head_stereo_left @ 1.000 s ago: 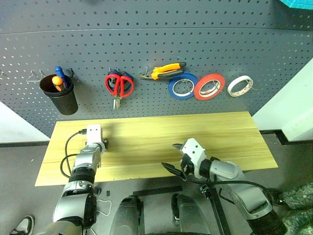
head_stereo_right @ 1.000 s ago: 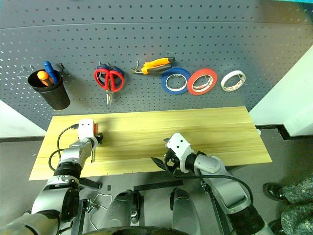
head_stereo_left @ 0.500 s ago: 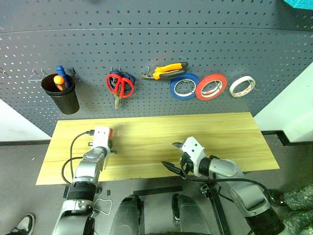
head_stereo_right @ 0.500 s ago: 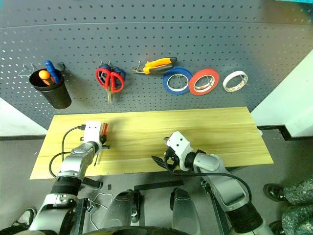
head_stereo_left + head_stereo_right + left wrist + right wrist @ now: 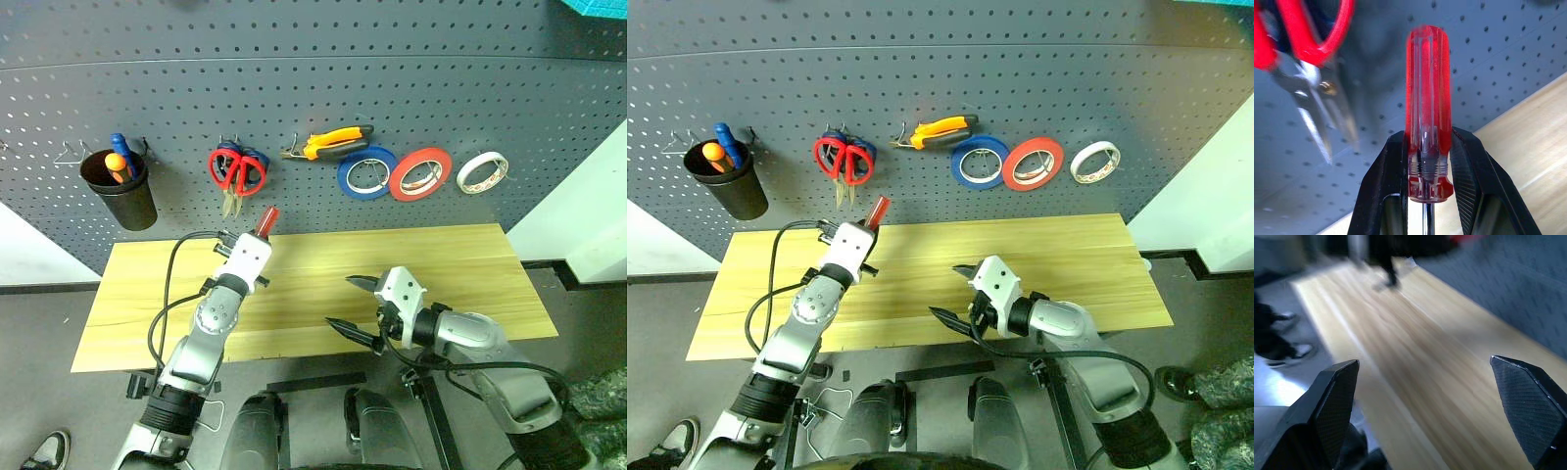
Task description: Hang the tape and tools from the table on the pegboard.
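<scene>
Left claw (image 5: pixel 1427 161): clenched tight on the screwdriver (image 5: pixel 1427 105). Its two black fingers (image 5: pixel 1386 186) pinch the bottom end of the see-through red handle. The handle sticks out past the fingers and points at the pegboard (image 5: pixel 313 88).

Right claw (image 5: pixel 355 305): spread wide, with nothing in it. It hovers over the front part of the table (image 5: pixel 441 264).

Where the screwdriver is: up in the air over the back of the table, just under the red scissors (image 5: pixel 238 168) that hang on the pegboard.

Already hanging: the red scissors, the orange pliers (image 5: pixel 333 140), a blue roll (image 5: pixel 365 172), a red roll (image 5: pixel 420 172) and the small white tape (image 5: pixel 482 170). A black cup (image 5: pixel 120 189) hangs at the far left with other tools in it.

What is left: I think the screwdriver is the last thing to put up.

What could go wrong: the handle is smooth and the claw grips only its end, so it may slip or tip. It is also very near the scissors, so a bump could knock them off their hook. If it falls, it may roll off the table.
</scene>
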You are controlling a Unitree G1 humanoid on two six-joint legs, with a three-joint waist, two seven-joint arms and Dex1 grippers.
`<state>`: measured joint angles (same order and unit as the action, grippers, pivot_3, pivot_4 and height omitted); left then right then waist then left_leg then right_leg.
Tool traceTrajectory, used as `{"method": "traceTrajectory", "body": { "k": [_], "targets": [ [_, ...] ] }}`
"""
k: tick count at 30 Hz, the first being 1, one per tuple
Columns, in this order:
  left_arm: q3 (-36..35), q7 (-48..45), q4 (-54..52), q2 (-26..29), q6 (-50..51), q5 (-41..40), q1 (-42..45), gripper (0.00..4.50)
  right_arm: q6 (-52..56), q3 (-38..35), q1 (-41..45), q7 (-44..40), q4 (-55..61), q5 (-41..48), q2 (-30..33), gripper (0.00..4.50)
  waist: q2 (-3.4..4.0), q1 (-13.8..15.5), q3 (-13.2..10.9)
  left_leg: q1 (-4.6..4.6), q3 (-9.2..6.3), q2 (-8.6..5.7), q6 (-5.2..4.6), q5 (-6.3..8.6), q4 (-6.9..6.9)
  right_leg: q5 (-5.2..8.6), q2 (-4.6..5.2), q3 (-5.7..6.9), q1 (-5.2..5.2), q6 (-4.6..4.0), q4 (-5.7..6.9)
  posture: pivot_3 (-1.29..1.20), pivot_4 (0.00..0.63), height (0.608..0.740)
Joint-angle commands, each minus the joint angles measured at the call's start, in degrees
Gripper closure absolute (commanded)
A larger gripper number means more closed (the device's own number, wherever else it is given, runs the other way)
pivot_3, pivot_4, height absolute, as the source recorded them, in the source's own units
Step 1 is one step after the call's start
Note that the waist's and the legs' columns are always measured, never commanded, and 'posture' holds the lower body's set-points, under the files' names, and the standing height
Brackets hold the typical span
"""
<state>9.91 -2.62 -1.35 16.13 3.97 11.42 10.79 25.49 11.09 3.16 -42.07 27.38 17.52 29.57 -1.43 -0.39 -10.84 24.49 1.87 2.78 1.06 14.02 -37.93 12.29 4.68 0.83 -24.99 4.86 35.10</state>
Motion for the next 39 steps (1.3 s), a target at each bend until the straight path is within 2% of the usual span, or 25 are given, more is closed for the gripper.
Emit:
{"method": "traceTrajectory", "body": {
  "k": [1,9,13,19,28,39],
  "targets": [
    [-0.6,3.3,-0.8,1.3,-11.5,3.6,-1.1,3.65,0.6,-4.0,1.7,0.0,5.5,3.3,0.8,0.00,-0.05,0.0,0.6,0.00,0.02,0.00,0.00,0.00,-0.03,0.00,0.02,0.00,0.02,0.00,-0.01,0.01,0.071,0.716],
    [-5.1,19.3,2.0,3.3,-36.8,13.1,1.7,3.65,0.5,-5.9,7.0,-0.2,4.7,4.0,1.5,0.00,0.00,0.9,2.0,-0.05,0.04,0.00,0.02,0.01,-0.03,-0.02,0.02,0.00,0.08,0.00,-0.02,0.02,0.047,0.716],
    [-6.8,22.2,4.5,3.8,-41.7,14.8,3.3,3.65,0.3,-6.0,8.5,-1.3,4.7,5.0,1.4,0.00,0.10,1.2,3.0,-0.09,0.09,0.00,0.01,0.01,-0.04,-0.03,0.01,0.00,0.12,0.02,-0.01,0.02,0.043,0.716],
    [-14.5,28.8,7.5,3.2,-36.2,15.4,11.5,3.65,1.0,-6.8,12.0,-2.6,6.0,8.6,1.2,0.00,-0.02,1.2,3.2,-0.25,0.08,0.00,0.03,-0.02,-0.13,-0.17,-0.01,0.01,0.32,0.08,0.01,0.04,0.042,0.716],
    [-16.8,36.1,16.8,4.4,-35.0,17.3,25.0,3.65,1.0,-5.6,12.3,-3.4,5.2,8.3,1.5,0.00,-0.10,1.3,3.5,-0.35,0.10,-0.02,0.06,-0.04,-0.16,-0.30,-0.02,0.00,0.44,0.33,0.02,0.03,0.044,0.716],
    [-17.3,40.4,24.8,8.7,-36.9,17.0,28.3,3.65,3.2,-6.1,9.7,-2.8,7.8,9.6,3.1,0.00,-0.11,1.1,3.5,-0.42,0.11,-0.01,0.08,-0.05,-0.16,-0.34,-0.03,-0.02,0.45,0.40,0.07,0.01,0.074,0.716]
  ]
}}
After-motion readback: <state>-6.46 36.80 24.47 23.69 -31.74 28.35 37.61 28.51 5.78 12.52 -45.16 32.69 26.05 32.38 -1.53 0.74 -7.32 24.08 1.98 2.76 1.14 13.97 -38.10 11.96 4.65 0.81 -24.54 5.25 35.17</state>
